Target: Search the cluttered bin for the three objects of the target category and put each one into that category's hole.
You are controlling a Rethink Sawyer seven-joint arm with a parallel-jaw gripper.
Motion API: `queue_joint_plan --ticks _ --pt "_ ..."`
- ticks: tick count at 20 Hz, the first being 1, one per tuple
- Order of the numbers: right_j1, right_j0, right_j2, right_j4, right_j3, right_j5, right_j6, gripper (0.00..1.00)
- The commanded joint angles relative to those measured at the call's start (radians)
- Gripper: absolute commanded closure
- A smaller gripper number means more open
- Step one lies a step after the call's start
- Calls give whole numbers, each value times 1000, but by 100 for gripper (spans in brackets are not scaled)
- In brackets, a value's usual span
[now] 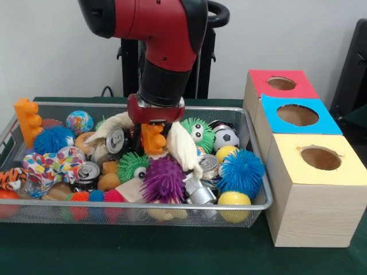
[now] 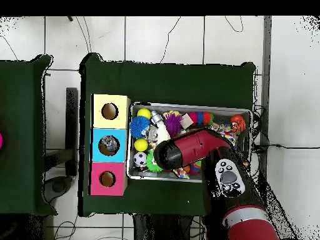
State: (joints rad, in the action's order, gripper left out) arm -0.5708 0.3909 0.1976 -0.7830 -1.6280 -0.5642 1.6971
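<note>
A wire bin (image 1: 252, 129) holds a dense pile of toys, cans and balls. My gripper (image 1: 153, 136) reaches down into the middle of the pile and is shut on an orange toy brick (image 1: 152, 141), which sits just under the red wrist. A second, taller orange brick (image 1: 27, 120) leans on the bin's left end. To the right stand three wooden boxes with round holes: red top (image 1: 281, 83), blue top (image 1: 297, 114), yellow top (image 1: 321, 158). In the overhead view the red arm (image 2: 187, 147) covers the gripper above the bin (image 2: 190, 105).
Around the gripper lie a white cloth toy (image 1: 182, 148), a purple spiky ball (image 1: 163, 179), a green spiky ball with eyes (image 1: 198, 133), drink cans (image 1: 116, 139), a blue spiky ball (image 1: 241, 171), a soccer ball (image 1: 227, 137) and yellow balls (image 1: 234, 200).
</note>
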Motion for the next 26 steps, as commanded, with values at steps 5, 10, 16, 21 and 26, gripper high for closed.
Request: queue_joint_plan --ticks 5,10,16,21,26 --pt "1 -23 -152 -138 57 91 105 0" --pt "3 -30 -158 -126 84 105 90 0" --pt "-53 101 -9 59 1 35 -31 0" --pt "-68 215 168 255 -76 31 -24 0" --pt "-97 219 184 292 -82 38 -19 0"
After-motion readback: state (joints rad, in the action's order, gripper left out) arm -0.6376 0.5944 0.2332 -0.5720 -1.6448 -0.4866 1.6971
